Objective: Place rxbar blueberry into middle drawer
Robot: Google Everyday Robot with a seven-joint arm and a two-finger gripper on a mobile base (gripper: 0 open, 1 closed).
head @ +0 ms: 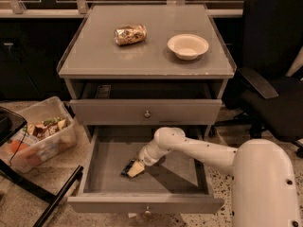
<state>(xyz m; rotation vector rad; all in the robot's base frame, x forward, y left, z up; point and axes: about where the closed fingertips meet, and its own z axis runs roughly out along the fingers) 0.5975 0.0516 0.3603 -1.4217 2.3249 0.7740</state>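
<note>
The middle drawer (189,174) is pulled out wide, with its grey floor showing and its knob at the front (147,211). My white arm reaches down into it from the right. My gripper (135,169) is low over the drawer floor, left of centre. The rxbar blueberry (127,168) shows as a small dark blue piece at the gripper's tip, on or just above the floor. I cannot tell whether it is still held.
The drawer above (147,112) is shut. On the cabinet top lie a gold-brown can and a white bowl (188,46). A clear bin of snacks (38,136) stands on the floor at left, and a black office chair (272,79) at right.
</note>
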